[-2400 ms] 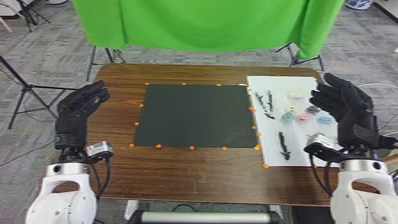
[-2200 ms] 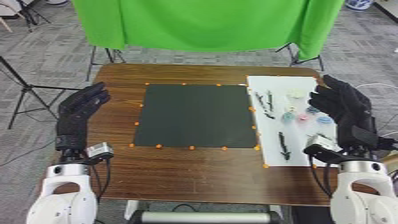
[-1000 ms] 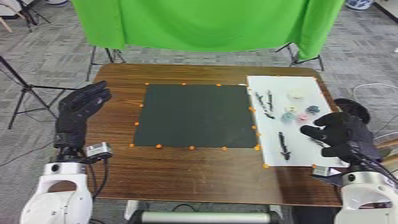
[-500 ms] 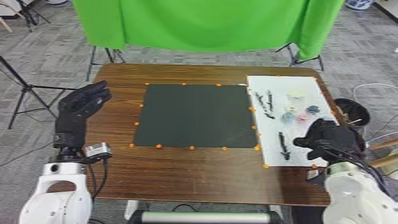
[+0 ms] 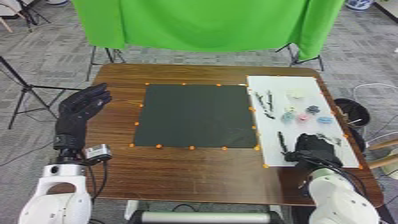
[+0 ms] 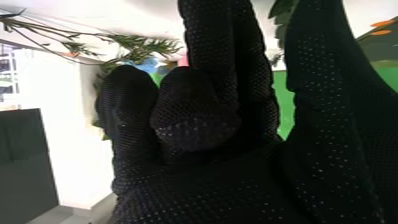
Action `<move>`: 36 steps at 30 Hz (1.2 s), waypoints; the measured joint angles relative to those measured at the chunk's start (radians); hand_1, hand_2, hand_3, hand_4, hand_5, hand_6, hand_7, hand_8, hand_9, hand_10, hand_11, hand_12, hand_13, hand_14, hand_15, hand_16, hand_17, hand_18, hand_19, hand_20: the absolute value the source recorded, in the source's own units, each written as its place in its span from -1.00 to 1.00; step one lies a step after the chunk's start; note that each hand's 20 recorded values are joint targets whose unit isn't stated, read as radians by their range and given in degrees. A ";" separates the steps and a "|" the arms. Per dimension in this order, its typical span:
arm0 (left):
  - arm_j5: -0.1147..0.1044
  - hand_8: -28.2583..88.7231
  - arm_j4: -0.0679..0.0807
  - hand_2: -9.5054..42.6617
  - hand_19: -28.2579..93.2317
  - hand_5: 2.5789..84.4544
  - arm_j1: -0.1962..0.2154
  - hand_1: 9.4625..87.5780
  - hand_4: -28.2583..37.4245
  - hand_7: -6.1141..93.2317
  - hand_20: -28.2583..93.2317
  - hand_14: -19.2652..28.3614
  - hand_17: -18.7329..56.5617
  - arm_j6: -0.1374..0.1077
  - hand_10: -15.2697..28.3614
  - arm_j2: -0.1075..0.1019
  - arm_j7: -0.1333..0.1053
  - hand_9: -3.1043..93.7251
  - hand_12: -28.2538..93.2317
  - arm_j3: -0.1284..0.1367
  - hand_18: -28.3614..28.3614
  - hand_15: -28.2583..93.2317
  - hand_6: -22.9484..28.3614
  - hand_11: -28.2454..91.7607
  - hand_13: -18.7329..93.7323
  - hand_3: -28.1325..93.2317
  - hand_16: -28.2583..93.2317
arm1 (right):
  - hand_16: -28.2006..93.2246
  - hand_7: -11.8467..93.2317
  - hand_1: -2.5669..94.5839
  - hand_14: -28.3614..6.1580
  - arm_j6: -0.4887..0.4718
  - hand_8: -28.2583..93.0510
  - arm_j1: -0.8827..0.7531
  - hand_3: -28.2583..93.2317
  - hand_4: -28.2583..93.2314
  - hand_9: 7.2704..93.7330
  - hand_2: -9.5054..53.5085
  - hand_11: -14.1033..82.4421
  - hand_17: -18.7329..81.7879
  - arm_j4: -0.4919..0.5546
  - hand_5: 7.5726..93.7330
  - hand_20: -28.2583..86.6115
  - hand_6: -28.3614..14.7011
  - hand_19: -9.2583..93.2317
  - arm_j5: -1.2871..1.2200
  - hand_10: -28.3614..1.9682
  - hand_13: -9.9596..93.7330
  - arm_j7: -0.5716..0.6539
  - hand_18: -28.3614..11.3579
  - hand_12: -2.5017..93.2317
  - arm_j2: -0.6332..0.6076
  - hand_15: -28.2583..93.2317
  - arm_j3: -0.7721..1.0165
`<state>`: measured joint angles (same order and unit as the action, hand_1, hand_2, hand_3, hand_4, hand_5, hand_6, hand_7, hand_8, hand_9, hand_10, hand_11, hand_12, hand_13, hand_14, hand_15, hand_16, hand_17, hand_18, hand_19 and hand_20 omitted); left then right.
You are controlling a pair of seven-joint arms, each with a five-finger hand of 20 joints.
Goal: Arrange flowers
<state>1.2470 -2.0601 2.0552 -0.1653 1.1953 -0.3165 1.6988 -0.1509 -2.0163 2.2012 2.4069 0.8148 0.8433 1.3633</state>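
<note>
Your right hand, lower right of the head view, looks mostly closed, fingers curled and nothing visibly pinched, near a dark sprig; the flowers lie above it on the white sheet. Arranging on the dark mat seems yet to begin; the black bin, at right, has contents you cannot make out.

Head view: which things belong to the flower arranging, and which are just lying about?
For the job:
- pink flower, blue flower, pale flower
- dark stem
- white sheet under them
- dark mat, probably the arranging area

Just about:
- green cloth
- tripod
- black bin
</note>
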 measured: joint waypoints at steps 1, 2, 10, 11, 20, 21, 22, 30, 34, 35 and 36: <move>0.000 -0.66 0.000 -0.94 -0.13 0.17 0.001 -0.35 -0.66 -0.53 -0.09 0.53 -0.28 0.000 0.31 0.000 0.000 0.07 -0.37 0.000 0.51 -0.05 0.02 -0.18 0.03 0.53 -0.55 | 0.13 -0.39 -0.13 0.56 -0.001 -0.65 0.004 0.54 -0.96 0.73 -1.00 -0.17 0.65 -0.002 0.51 0.60 0.18 1.00 -0.001 -0.01 0.90 0.002 -0.27 -0.42 0.000 0.55 0.000; 0.000 -0.66 0.000 -0.94 -0.13 0.17 0.001 -0.35 -0.66 -0.53 -0.09 0.53 -0.28 0.000 0.31 0.000 0.001 0.07 -0.37 -0.001 0.51 -0.05 0.02 -0.18 0.03 0.53 -0.55 | 0.13 -0.39 -0.13 0.56 -0.002 -0.65 0.008 0.54 -0.96 0.73 -1.00 -0.17 0.65 -0.003 0.51 0.60 0.17 1.00 -0.002 -0.01 0.90 0.004 -0.26 -0.42 0.000 0.55 0.000; -0.003 -0.66 0.000 -0.95 -0.13 0.17 0.001 -0.36 -0.66 -0.53 -0.10 0.53 -0.28 0.000 0.32 0.000 0.006 0.07 -0.37 -0.001 0.51 -0.05 0.02 -0.18 0.03 0.54 -0.55 | 0.14 -0.41 -0.18 0.56 -0.029 -0.65 0.020 0.53 -0.94 0.73 -1.00 -0.17 0.65 -0.001 0.51 0.59 0.15 1.00 -0.025 -0.03 0.90 0.021 -0.26 -0.42 0.007 0.53 0.016; -0.003 -0.66 0.000 -0.95 -0.13 0.17 0.002 -0.36 -0.66 -0.53 -0.10 0.53 -0.28 0.000 0.32 0.000 0.007 0.07 -0.37 -0.001 0.51 -0.05 0.02 -0.18 0.03 0.54 -0.55 | 0.14 -0.41 -0.18 0.55 -0.033 -0.65 0.021 0.53 -0.94 0.73 -1.00 -0.17 0.65 0.001 0.51 0.59 0.14 1.00 -0.030 -0.03 0.90 0.022 -0.26 -0.42 0.009 0.52 0.019; -0.005 -0.66 -0.001 -0.94 -0.13 0.17 0.002 -0.36 -0.66 -0.53 -0.10 0.54 -0.29 0.001 0.31 0.000 0.009 0.07 -0.37 -0.006 0.51 -0.05 0.02 -0.18 0.03 0.53 -0.55 | 0.15 -0.42 -0.21 0.54 -0.061 -0.64 0.057 0.49 -0.90 0.74 -1.00 -0.18 0.64 0.014 0.53 0.57 0.12 1.00 -0.056 -0.07 0.90 0.033 -0.25 -0.42 0.017 0.50 0.017; -0.005 -0.66 -0.001 -0.94 -0.13 0.17 0.002 -0.36 -0.66 -0.53 -0.10 0.53 -0.29 0.001 0.31 0.000 0.009 0.07 -0.37 -0.007 0.51 -0.05 0.02 -0.18 0.02 0.53 -0.55 | 0.15 -0.42 -0.21 0.54 -0.064 -0.64 0.064 0.49 -0.90 0.74 -1.00 -0.18 0.64 0.011 0.53 0.56 0.11 1.00 -0.057 -0.07 0.90 0.035 -0.25 -0.42 0.018 0.50 0.012; -0.005 -0.66 -0.001 -0.94 -0.13 0.17 0.002 -0.36 -0.66 -0.53 -0.10 0.53 -0.29 0.001 0.31 0.000 0.010 0.07 -0.37 -0.008 0.51 -0.05 0.02 -0.18 0.02 0.53 -0.55 | 0.14 -0.42 -0.21 0.54 -0.067 -0.64 0.073 0.48 -0.90 0.74 -1.00 -0.17 0.64 0.008 0.53 0.56 0.11 1.00 -0.059 -0.07 0.90 0.037 -0.25 -0.42 0.019 0.50 0.007; -0.005 -0.66 0.000 -0.94 -0.13 0.17 0.001 -0.36 -0.66 -0.54 -0.10 0.53 -0.29 0.007 0.31 0.002 0.015 0.07 -0.37 -0.010 0.51 -0.05 0.03 -0.18 0.03 0.53 -0.55 | 0.14 -0.42 -0.20 0.55 -0.082 -0.63 0.119 0.48 -0.89 0.75 -1.00 -0.17 0.65 -0.036 0.53 0.54 0.10 1.00 -0.060 -0.07 0.90 0.056 -0.24 -0.42 0.031 0.50 -0.038; -0.005 -0.66 0.000 -0.94 -0.13 0.17 0.001 -0.35 -0.66 -0.54 -0.10 0.53 -0.29 0.009 0.31 0.003 0.016 0.07 -0.37 -0.010 0.51 -0.05 0.03 -0.18 0.02 0.53 -0.55 | 0.14 -0.42 -0.17 0.55 -0.080 -0.63 0.128 0.49 -0.89 0.76 -1.00 -0.15 0.66 -0.045 0.53 0.53 0.10 1.00 -0.052 -0.08 0.91 0.062 -0.21 -0.41 0.038 0.49 -0.047; -0.005 -0.66 0.000 -0.94 -0.13 0.17 0.001 -0.35 -0.66 -0.54 -0.10 0.53 -0.29 0.009 0.31 0.003 0.017 0.07 -0.37 -0.010 0.51 -0.05 0.03 -0.18 0.02 0.53 -0.55 | 0.14 -0.42 -0.15 0.56 -0.079 -0.63 0.130 0.50 -0.89 0.77 -1.00 -0.15 0.67 -0.047 0.54 0.51 0.10 1.00 -0.049 -0.08 0.92 0.065 -0.19 -0.41 0.040 0.49 -0.049; -0.005 -0.66 0.000 -0.94 -0.13 0.17 0.001 -0.36 -0.66 -0.54 -0.10 0.53 -0.29 0.009 0.31 0.003 0.017 0.07 -0.37 -0.010 0.51 -0.05 0.03 -0.18 0.03 0.53 -0.55 | 0.13 -0.42 -0.12 0.57 -0.079 -0.63 0.133 0.50 -0.89 0.78 -1.00 -0.14 0.68 -0.048 0.54 0.49 0.10 1.00 -0.046 -0.07 0.93 0.068 -0.17 -0.41 0.042 0.48 -0.052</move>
<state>1.2418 -2.0604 2.0559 -0.1560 1.1986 -0.2995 1.6884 -0.2296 -1.8837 2.1528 2.3609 0.8823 0.8854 1.3110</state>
